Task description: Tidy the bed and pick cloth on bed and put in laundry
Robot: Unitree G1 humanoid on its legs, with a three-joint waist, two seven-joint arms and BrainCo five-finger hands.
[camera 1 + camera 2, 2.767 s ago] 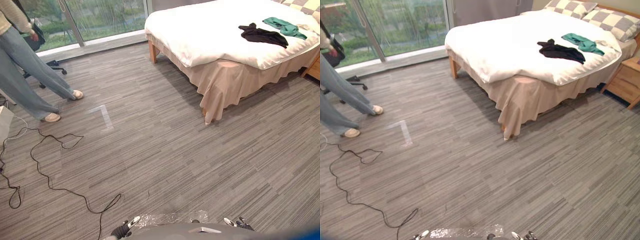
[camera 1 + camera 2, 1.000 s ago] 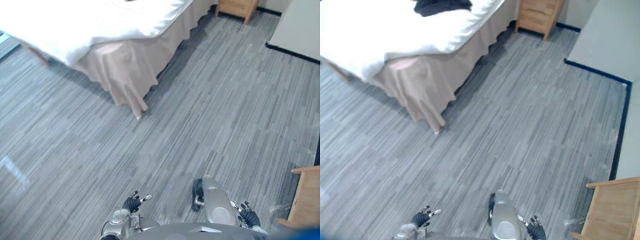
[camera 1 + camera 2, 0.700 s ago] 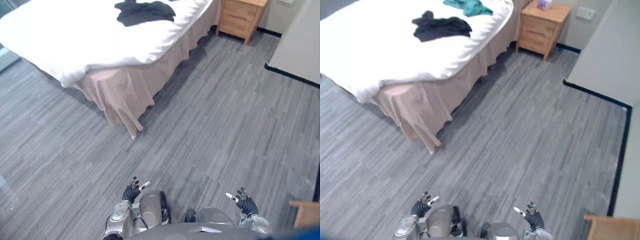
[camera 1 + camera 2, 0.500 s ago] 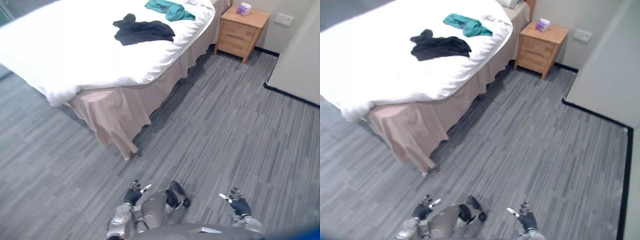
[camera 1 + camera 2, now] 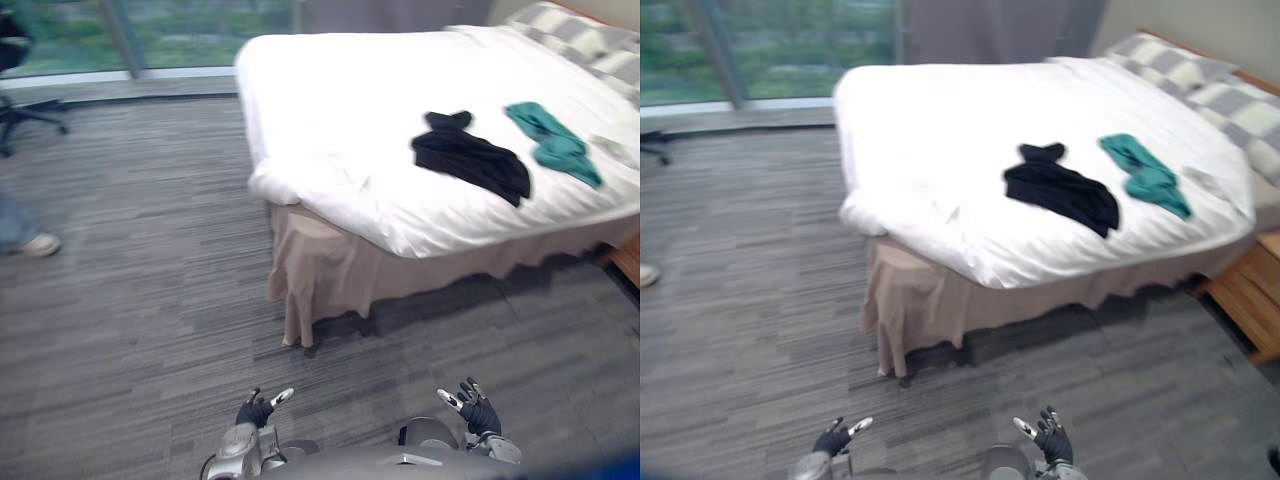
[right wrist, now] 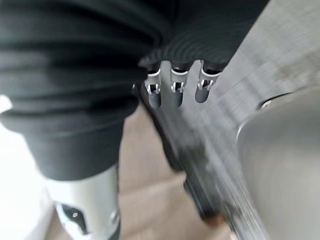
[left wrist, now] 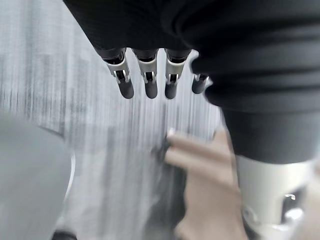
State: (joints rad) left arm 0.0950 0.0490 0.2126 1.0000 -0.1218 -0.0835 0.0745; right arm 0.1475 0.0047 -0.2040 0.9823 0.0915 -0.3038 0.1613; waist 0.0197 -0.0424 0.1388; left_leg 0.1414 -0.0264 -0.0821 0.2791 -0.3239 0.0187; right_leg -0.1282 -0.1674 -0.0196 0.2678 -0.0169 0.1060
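A bed (image 5: 330,130) with a white duvet and a beige skirt stands ahead of me. On its right part lies a crumpled black cloth (image 5: 470,160), with a teal cloth (image 5: 553,144) just beyond it to the right. Both my hands hang low at the bottom of the eye views, well short of the bed. My left hand (image 5: 256,410) is open and holds nothing; its fingers (image 7: 146,82) hang straight over the floor. My right hand (image 5: 474,410) is open too, with fingers (image 6: 175,90) relaxed and nothing in them.
Checked pillows (image 5: 1215,85) lie at the head of the bed, far right. A wooden nightstand (image 5: 1250,300) stands right of the bed. A person's shoe (image 5: 38,244) and an office chair base (image 5: 25,110) show at the far left, by the window (image 5: 190,25).
The camera has swung, so the bed now lies straight ahead and the window is back in sight. Both hands stay low and open.
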